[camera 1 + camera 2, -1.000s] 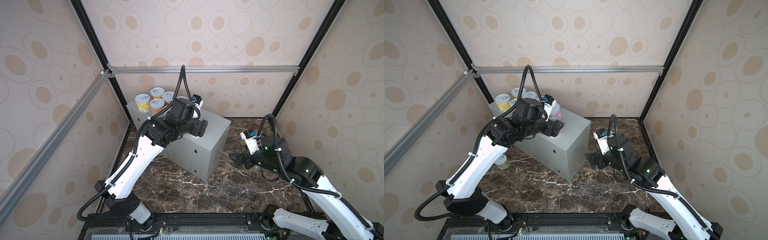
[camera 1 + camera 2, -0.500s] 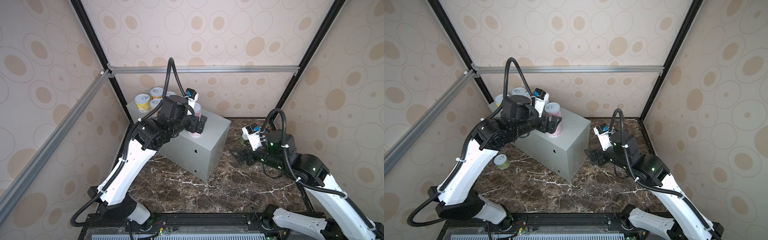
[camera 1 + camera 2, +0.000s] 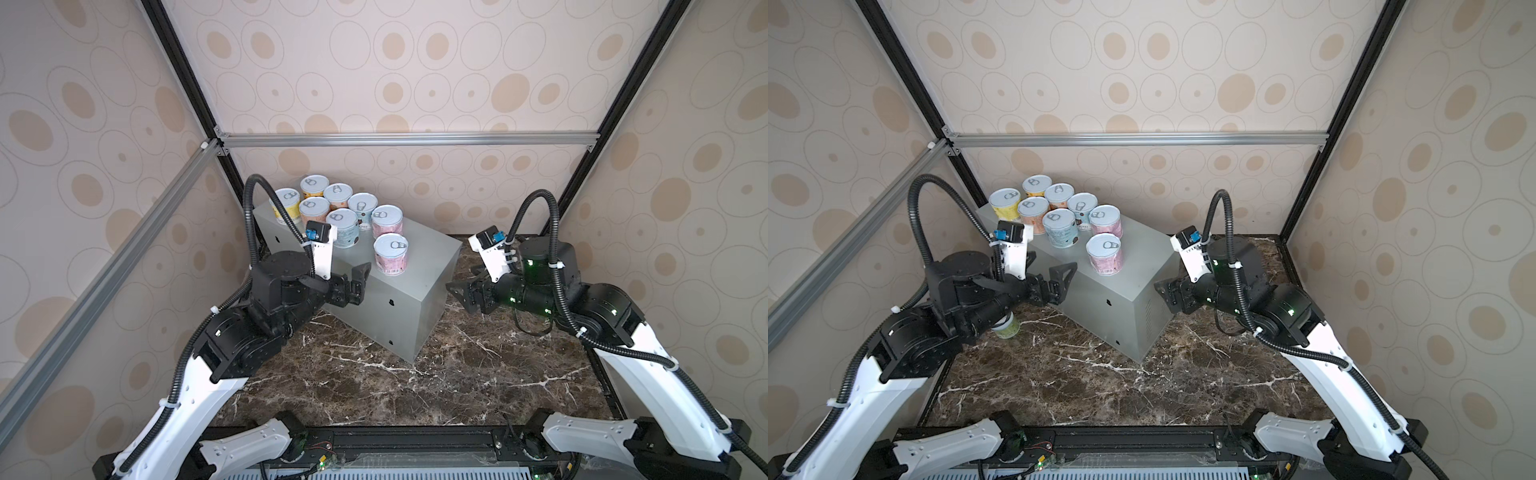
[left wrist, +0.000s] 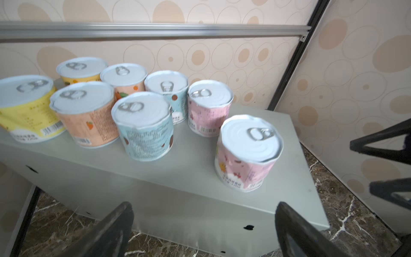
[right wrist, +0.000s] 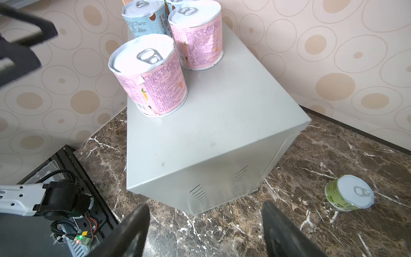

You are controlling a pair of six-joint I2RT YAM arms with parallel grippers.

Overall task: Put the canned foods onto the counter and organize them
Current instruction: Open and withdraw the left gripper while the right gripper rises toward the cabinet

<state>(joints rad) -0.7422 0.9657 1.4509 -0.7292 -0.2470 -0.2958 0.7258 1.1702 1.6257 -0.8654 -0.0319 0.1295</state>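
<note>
Several cans stand upright in a cluster on the grey counter [image 3: 424, 259] [image 3: 1142, 268], filling its far left part. The nearest one, a pink can [image 3: 390, 254] [image 4: 249, 153] [image 5: 151, 77], stands alone in front of the others. My left gripper [image 3: 358, 282] [image 4: 204, 210] hangs open and empty by the counter's front side, just short of the pink can. My right gripper [image 3: 459, 291] [image 5: 205, 212] is open and empty off the counter's right end. A green can [image 5: 349, 192] [image 3: 1007, 326] rests on the floor, partly hidden behind my left arm in a top view.
The dark marble floor [image 3: 415, 374] stretches in front of and to the right of the counter. Patterned walls close in on three sides, with a metal rail [image 3: 395, 139] across the back. The counter's right end [image 5: 222, 124] holds nothing.
My left gripper has let go of the pink can on the counter and drawn back toward the front, jaws wide. My right gripper has edged toward the counter's right end, jaws narrowing a little.
</note>
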